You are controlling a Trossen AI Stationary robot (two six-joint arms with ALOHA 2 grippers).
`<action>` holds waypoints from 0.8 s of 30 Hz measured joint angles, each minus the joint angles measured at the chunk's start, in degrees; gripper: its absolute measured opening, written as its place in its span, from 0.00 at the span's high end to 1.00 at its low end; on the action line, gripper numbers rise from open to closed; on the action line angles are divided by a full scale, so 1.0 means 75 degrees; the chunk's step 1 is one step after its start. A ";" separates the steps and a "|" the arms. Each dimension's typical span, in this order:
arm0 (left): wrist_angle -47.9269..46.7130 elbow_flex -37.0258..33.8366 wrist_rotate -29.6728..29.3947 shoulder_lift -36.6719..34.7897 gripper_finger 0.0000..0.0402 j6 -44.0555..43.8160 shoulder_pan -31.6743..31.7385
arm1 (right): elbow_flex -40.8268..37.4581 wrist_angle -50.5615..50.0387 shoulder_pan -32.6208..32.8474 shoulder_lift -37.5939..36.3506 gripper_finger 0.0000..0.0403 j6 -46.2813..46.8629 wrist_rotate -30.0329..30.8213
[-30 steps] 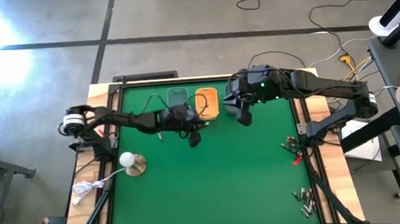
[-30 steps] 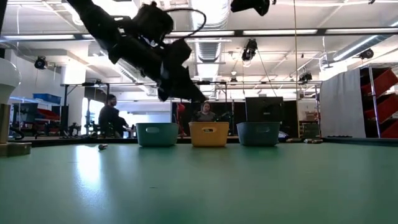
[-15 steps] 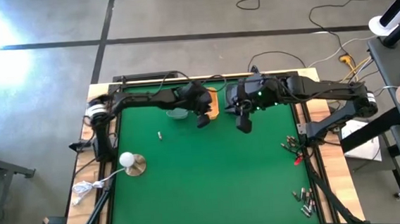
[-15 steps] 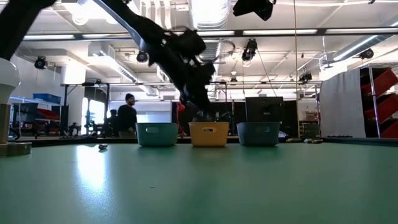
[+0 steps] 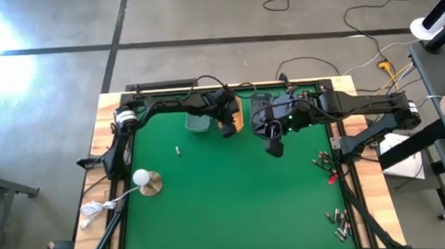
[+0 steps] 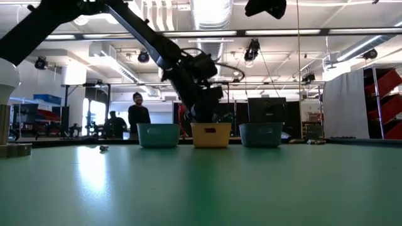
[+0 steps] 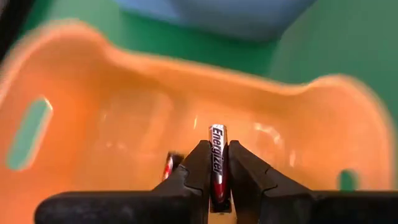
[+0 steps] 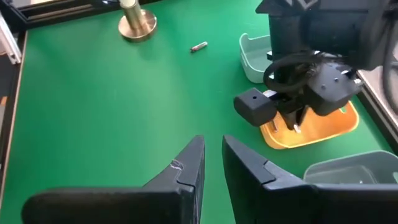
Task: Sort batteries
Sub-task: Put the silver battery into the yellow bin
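Left gripper [image 7: 217, 180] sits over the orange tray [image 7: 112, 143], fingers clamped on one battery [image 7: 217, 163], held upright between them; a second cell [image 7: 168, 167] lies inside that tray. Right gripper [image 8: 212, 163] hovers above the green desk [image 5: 227, 195] near the trays, fingers nearly closed with a narrow gap, holding nothing. One loose battery [image 5: 177, 150] lies on the desk left of centre; a pile of batteries [image 5: 339, 222] sits at the right front edge.
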 joint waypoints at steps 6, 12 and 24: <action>-0.0074 -0.0064 0.0081 0.0038 0.94 -0.0011 -0.0020 | -0.0003 -0.0004 0.0000 -0.0003 0.88 -0.0087 0.0006; -0.0154 -0.0073 0.0070 0.0038 0.90 -0.0016 -0.0008 | -0.0006 -0.0006 0.0000 -0.0003 0.88 -0.0102 0.0009; -0.0760 0.0583 0.0117 0.0031 0.75 -0.0095 -0.0012 | -0.0006 -0.0009 0.0000 -0.0003 0.88 -0.0140 0.0205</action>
